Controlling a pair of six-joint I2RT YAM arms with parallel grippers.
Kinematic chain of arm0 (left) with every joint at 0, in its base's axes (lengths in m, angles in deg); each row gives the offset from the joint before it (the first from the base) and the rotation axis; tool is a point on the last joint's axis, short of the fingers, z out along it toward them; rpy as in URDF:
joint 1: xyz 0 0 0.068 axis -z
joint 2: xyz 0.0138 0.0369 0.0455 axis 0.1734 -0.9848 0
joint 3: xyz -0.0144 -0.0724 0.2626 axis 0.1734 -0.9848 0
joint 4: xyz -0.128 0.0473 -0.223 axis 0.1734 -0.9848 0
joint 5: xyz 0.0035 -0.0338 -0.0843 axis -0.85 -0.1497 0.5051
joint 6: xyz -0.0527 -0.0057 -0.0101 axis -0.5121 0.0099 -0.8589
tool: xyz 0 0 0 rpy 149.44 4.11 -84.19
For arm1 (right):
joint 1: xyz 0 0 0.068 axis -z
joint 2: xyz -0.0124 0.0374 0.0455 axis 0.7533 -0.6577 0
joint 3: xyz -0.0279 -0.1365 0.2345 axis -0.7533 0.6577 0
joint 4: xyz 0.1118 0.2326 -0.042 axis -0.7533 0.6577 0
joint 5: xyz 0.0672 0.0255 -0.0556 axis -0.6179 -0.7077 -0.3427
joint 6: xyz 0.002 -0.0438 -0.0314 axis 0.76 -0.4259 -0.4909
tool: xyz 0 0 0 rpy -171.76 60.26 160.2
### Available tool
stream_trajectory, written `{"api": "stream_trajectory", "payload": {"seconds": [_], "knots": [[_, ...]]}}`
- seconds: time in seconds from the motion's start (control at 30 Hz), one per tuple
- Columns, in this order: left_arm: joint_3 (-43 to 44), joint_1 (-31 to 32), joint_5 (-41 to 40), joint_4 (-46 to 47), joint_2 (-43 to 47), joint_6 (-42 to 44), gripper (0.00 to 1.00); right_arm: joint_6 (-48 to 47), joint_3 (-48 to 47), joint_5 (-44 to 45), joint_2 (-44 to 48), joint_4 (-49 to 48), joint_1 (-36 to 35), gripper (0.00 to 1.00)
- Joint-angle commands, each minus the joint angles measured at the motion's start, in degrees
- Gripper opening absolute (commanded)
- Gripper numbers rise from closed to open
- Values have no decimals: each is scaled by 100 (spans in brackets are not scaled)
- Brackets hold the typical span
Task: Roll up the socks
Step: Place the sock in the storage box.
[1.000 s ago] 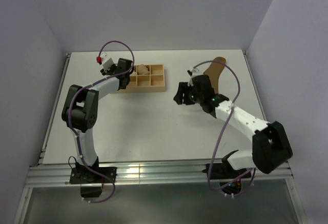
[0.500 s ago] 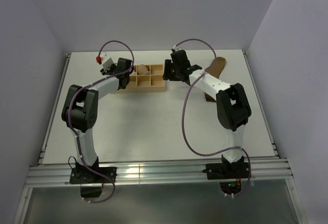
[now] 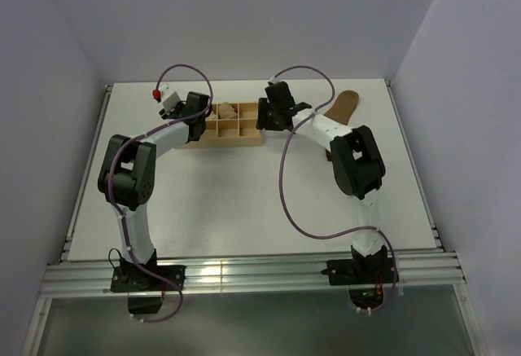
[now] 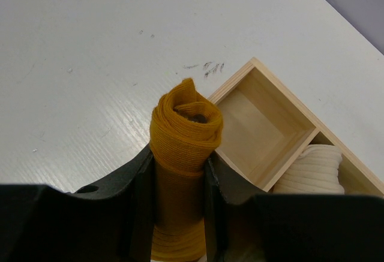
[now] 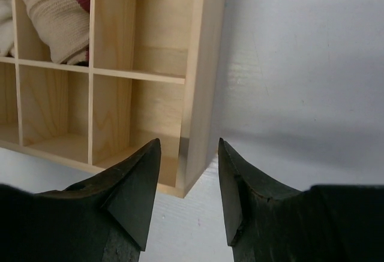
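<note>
1. The left gripper (image 4: 179, 157) was clamped on the rolled mustard sock (image 4: 185, 127). The roll stood up between its fingers, over the table just beside the left end of the wooden divider tray (image 4: 234, 77).
2. The right gripper (image 5: 189, 143) had its jaws apart and held nothing. They straddled the tray's right-hand wall near a corner, and whether the pads touched wood could not be told.
3. The olive-brown sock (image 3: 346, 103) lay flat at the far right of the table (image 3: 244, 193), partly under the right arm and not yet rolled.
4. The step looked like stowing the roll. Done well, the right gripper would steady the tray while the left centred the roll over the empty end compartment and lowered it before letting go, so it could not unwind.
5. The thin dividers could snag the roll, and the neighbouring compartment already held a cream bundle (image 4: 312, 169). The tray sat towards the table's far side, so the open room lay on its near side.
</note>
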Motion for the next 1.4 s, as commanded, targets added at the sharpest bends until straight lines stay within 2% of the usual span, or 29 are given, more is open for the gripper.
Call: {"api": "stream_trajectory", "payload": {"seconds": [0.0, 0.13, 0.3, 0.47, 0.5, 0.6, 0.7, 0.97, 1.37], "knots": [[185, -28, 4, 102, 42, -100, 0, 104, -390, 150, -152, -219, -35, 50], [176, -28, -22, 119, 69, -74, 0, 104, -724, 142, -442, -97, -44, 43], [185, -37, -31, 172, 113, -30, 0, 113, -777, 142, -592, -105, -62, 24], [211, -37, -40, 110, 104, -100, 0, 95, -927, 203, -733, 70, -79, 14], [194, -37, -92, 128, 121, -109, 0, 95, -970, 212, -759, 88, -79, 8], [132, -46, -162, 172, 156, -153, 0, 87, -988, 238, -786, 123, -79, 0], [54, -46, -347, 198, 235, -206, 0, 87, -962, 229, -786, 115, -88, 0], [-342, -28, -462, 1032, 411, 75, 0, 131, -909, 168, -777, 79, -88, 0], [-264, 235, -427, 1148, 157, 234, 0, 183, -865, 62, -777, -26, -88, 0]]}}
